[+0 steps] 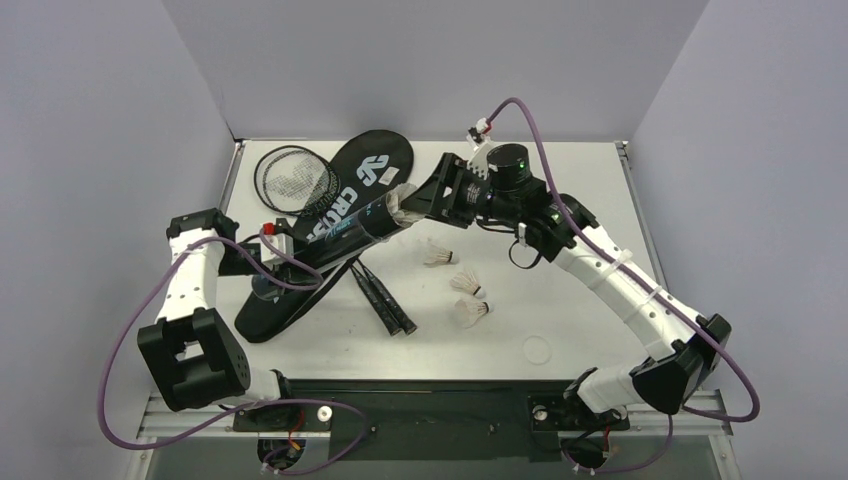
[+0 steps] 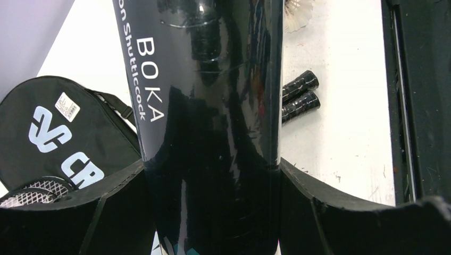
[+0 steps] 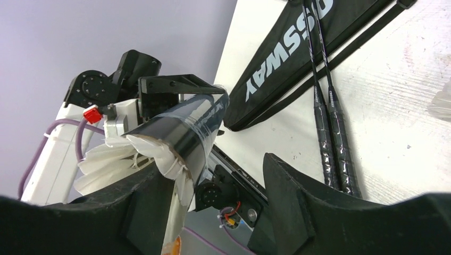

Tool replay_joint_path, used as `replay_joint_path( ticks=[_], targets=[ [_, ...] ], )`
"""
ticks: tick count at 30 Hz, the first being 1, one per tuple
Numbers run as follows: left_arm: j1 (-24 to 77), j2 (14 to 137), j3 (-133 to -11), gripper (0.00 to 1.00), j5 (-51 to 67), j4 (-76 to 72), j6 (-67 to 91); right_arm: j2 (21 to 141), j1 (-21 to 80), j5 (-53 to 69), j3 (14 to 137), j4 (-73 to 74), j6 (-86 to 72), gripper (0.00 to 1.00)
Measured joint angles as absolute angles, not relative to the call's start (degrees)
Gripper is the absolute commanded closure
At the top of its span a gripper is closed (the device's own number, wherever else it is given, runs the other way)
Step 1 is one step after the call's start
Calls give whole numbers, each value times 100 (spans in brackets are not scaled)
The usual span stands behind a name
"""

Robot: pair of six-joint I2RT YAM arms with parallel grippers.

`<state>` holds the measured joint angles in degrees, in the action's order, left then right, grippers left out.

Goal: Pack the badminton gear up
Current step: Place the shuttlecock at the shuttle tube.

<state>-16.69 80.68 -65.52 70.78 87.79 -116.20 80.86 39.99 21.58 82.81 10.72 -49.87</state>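
Left claw [image 2: 213, 180] clamped on long glossy black tube [image 2: 213, 79], angled above black teardrop racket bag [image 1: 370, 165]. Right claw [image 3: 213, 170] spread open at tube mouth; white feather shuttlecock [image 3: 114, 159] pokes past the rim.

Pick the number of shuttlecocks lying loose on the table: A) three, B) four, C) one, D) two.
A: three shuttlecocks lie apart on the bare table, while the fourth shuttlecock sticks out of the mouth of the tube.
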Motion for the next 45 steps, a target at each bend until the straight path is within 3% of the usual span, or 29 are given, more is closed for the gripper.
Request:
replay_joint_path(
  ticks=[12, 20, 45],
  targets=[
    [-1664, 8071, -6552, 80, 7107, 8790, -11614, 7736, 3955, 2519, 8294, 1188, -4915, 44],
    [-1660, 8071, -6552, 80, 7107, 8790, -11594, 7734, 3874, 2499, 8493, 1505, -4661, 54],
    [-1570, 8071, -6554, 80, 7157, 8790, -11563, 8154, 4185, 2108, 9098, 2296, -4056, 59]
  ],
)
